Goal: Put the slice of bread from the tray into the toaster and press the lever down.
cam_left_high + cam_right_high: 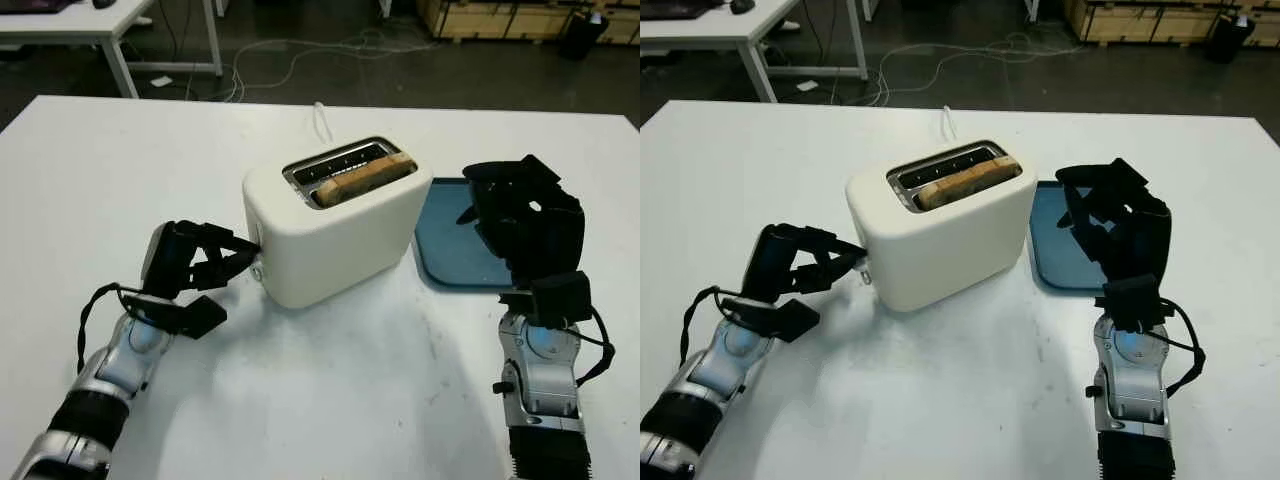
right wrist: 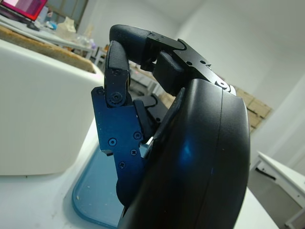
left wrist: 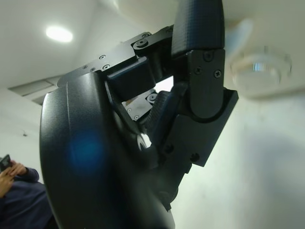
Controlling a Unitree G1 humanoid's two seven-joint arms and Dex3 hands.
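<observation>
The white toaster (image 1: pixel 335 225) stands mid-table with the slice of bread (image 1: pixel 365 178) upright in its near slot, crust just above the rim. My left hand (image 1: pixel 228 258) is at the toaster's left end, closed, its fingertips (image 1: pixel 243 250) against the small lever (image 1: pixel 258 268), which sits low on that end face. The blue tray (image 1: pixel 455 255) lies to the right of the toaster with nothing on it. My right hand (image 1: pixel 520 210) is raised over the tray's near edge, mostly closed and holding nothing.
A white power cord (image 1: pixel 320 115) runs from behind the toaster to the table's far edge. Beyond that edge are the floor, cables and another table's legs (image 1: pixel 120 60). A person's sleeve (image 3: pixel 19 200) shows in the left wrist view.
</observation>
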